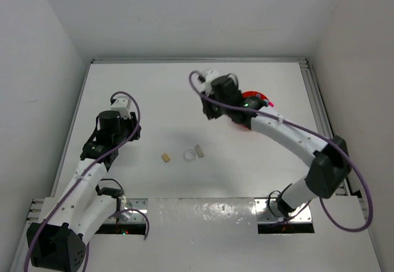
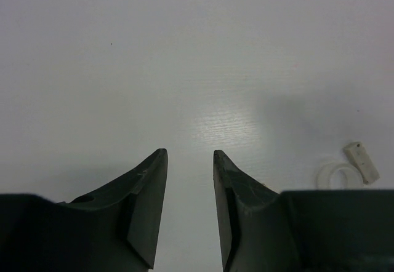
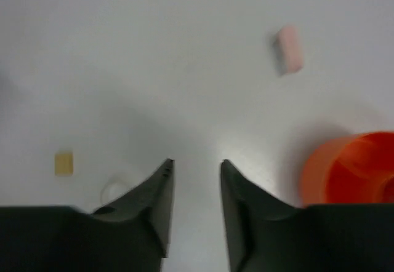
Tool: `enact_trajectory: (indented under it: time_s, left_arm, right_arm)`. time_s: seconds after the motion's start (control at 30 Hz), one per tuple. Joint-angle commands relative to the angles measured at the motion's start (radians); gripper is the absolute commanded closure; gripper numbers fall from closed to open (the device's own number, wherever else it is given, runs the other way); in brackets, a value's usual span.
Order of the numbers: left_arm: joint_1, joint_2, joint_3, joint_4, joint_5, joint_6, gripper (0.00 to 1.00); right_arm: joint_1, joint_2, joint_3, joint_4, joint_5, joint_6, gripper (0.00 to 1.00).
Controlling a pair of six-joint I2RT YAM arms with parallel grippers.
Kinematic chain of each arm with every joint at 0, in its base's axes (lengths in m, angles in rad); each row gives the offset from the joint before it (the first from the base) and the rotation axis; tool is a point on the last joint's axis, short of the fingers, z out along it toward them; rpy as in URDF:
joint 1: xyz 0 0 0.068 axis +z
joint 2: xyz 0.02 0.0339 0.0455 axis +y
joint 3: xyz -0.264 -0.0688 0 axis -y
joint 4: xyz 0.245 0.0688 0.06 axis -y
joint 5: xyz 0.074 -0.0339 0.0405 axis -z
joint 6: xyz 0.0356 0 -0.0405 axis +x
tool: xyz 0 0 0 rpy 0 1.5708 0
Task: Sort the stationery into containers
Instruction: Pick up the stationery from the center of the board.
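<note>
Listing from the right pincer [image 3: 197, 162] outward: jaws parted a little, nothing between them. We enter it as released and empty, hovering over bare white worktop [image 1: 160, 93].

- Ahead and slightly right: the small pale pink rectangular eraser block [image 3: 289, 49], lying flat and well apart from everything else.
- To the right, near the fingers: the round bright orange plastic tub [image 3: 317, 173]. Its interior shows only in part, so we cannot tell which compartments are filled.
- To the left: a small tan square eraser block [image 3: 63, 163] and, faintly, a clear plastic tape ring [image 3: 114, 189].

Left pincer [image 2: 189, 153]: jaws narrowly apart and empty, likewise released. To its right, the tape ring and a beige oblong eraser block [image 2: 361, 162] lie just beside one another. We cannot tell whether they touch.

Step in hand, as we judge it: the right arm fetches the beige oblong block for the tub. To do it well we would:

- centre the jaws over the block and turn the wrist so the fingers close across its narrow width;
- descend until the tips nearly meet the worktop, then clench gently, since an eraser is soft and grippy;
- lift clear of the tub's rim before crossing it;
- release low over one compartment so the block does not bounce out.
</note>
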Motion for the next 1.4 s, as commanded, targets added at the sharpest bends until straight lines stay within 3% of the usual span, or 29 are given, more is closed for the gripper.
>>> enact_trajectory:
  time_s: [0.0, 0.07, 0.13, 0.2, 0.37, 0.67, 1.2, 1.33, 1.37]
  left_arm:
    - [-0.026, -0.005, 0.065, 0.018, 0.031, 0.064, 0.66]
    - [-0.023, -0.003, 0.067, 0.017, 0.017, 0.058, 0.64]
    - [-0.025, 0.000, 0.062, 0.031, 0.017, 0.053, 0.64]
    - [-0.025, -0.003, 0.050, 0.038, 0.018, 0.045, 0.63]
    - [-0.025, -0.011, 0.041, 0.047, 0.015, 0.031, 0.62]
    - [-0.019, -0.022, 0.038, 0.043, -0.003, 0.021, 0.62]
    - [-0.017, -0.026, 0.035, 0.049, -0.015, 0.015, 0.61]
    - [-0.015, -0.029, 0.036, 0.046, -0.017, 0.018, 0.61]
    - [-0.014, -0.031, 0.036, 0.046, -0.017, 0.016, 0.60]
  right_arm:
    - [0.105, 0.072, -0.102, -0.163, 0.009, 0.110, 0.71]
    - [0.157, 0.103, -0.140, -0.140, -0.023, 0.156, 0.91]
    - [0.188, 0.131, -0.153, -0.139, -0.029, 0.184, 0.88]
    - [0.212, 0.172, -0.173, -0.126, -0.026, 0.209, 0.79]
    - [0.223, 0.253, -0.196, -0.096, -0.064, 0.221, 0.77]
    - [0.221, 0.352, -0.176, -0.053, -0.115, 0.193, 0.65]
    - [0.186, 0.508, -0.067, 0.009, -0.072, 0.192, 0.66]
    - [0.172, 0.511, -0.059, -0.013, -0.083, 0.199, 0.74]
    - [0.174, 0.491, -0.082, -0.007, -0.086, 0.196, 0.80]
